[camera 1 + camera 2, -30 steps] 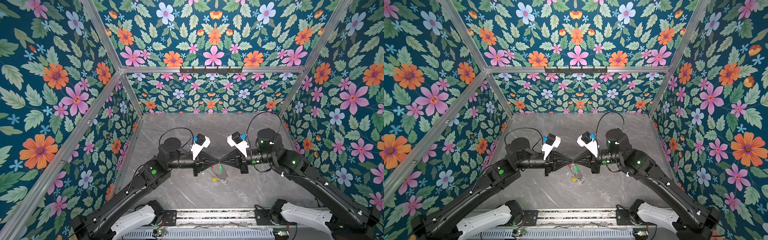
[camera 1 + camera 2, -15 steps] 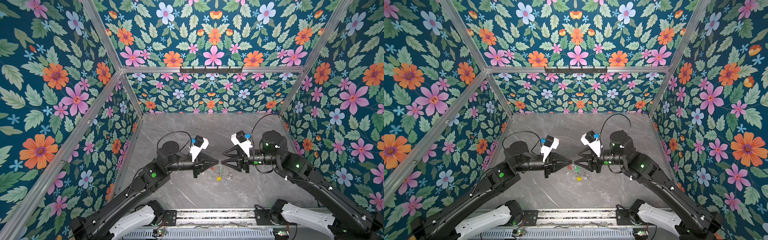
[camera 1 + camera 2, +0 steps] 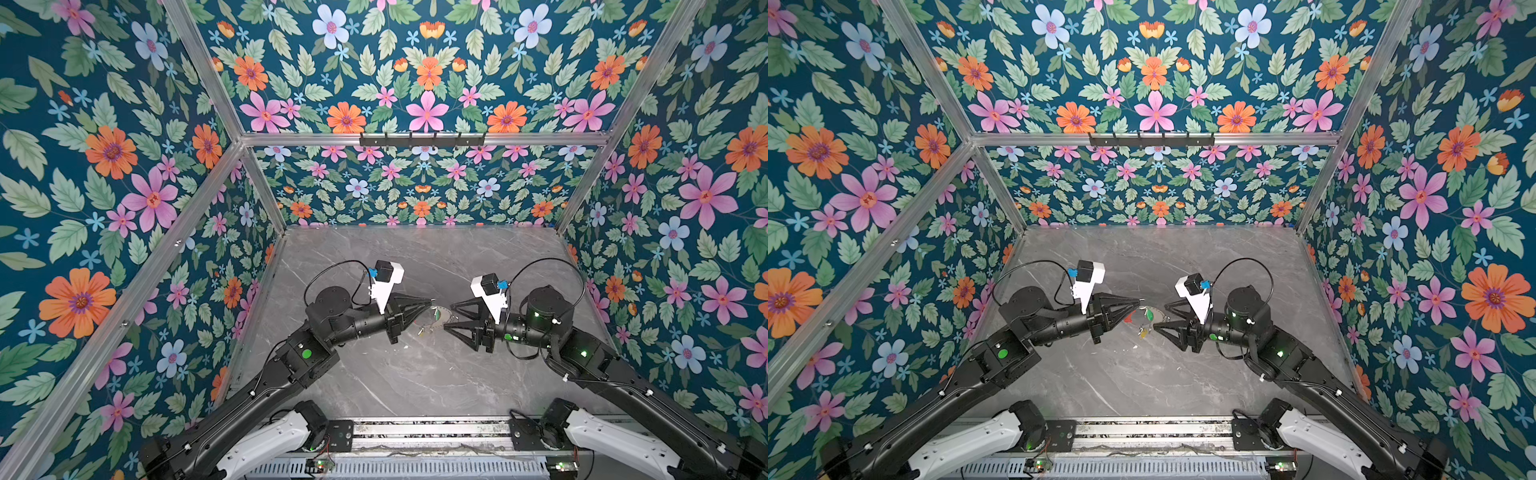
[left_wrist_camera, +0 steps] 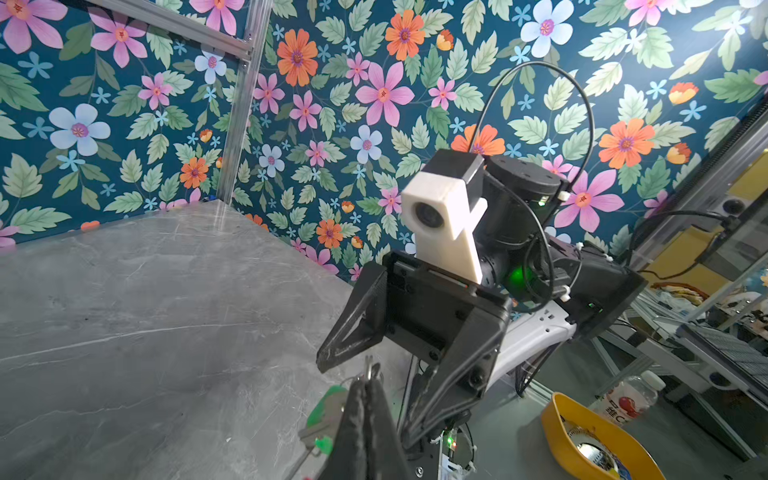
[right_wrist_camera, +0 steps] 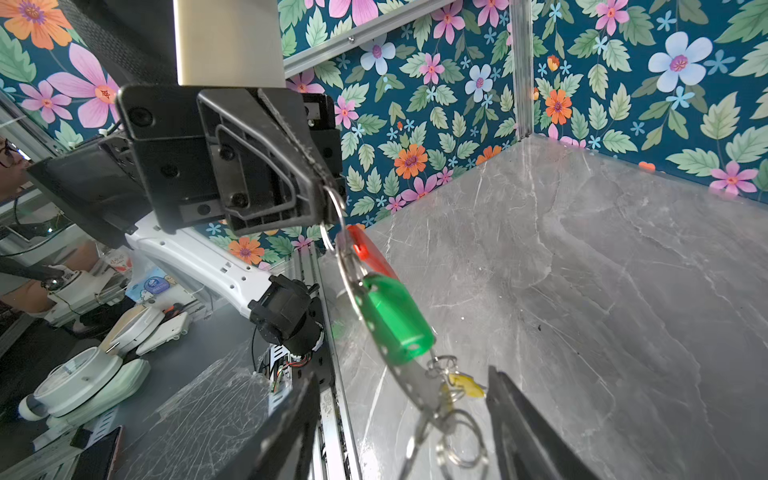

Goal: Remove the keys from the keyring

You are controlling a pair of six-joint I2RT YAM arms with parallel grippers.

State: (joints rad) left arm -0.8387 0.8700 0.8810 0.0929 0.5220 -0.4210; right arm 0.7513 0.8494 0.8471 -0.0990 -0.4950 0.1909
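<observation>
Keyring (image 5: 345,257) — in left pincer (image 5: 327,187) tips, beside open right pincer (image 3: 1160,317)

The grey keyring (image 5: 415,382) hangs tilted above the counter (image 3: 1142,257), carrying the green-tagged key (image 3: 1148,314) and, at its 6 o'clock, the yellow-tagged key (image 3: 1143,332).

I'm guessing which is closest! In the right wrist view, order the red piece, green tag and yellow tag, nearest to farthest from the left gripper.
From the left gripper:
1. red piece, just below its shut tips.
2. green tag, hanging lower.
3. yellow tag, lowest, at the dangling end.
</observation>
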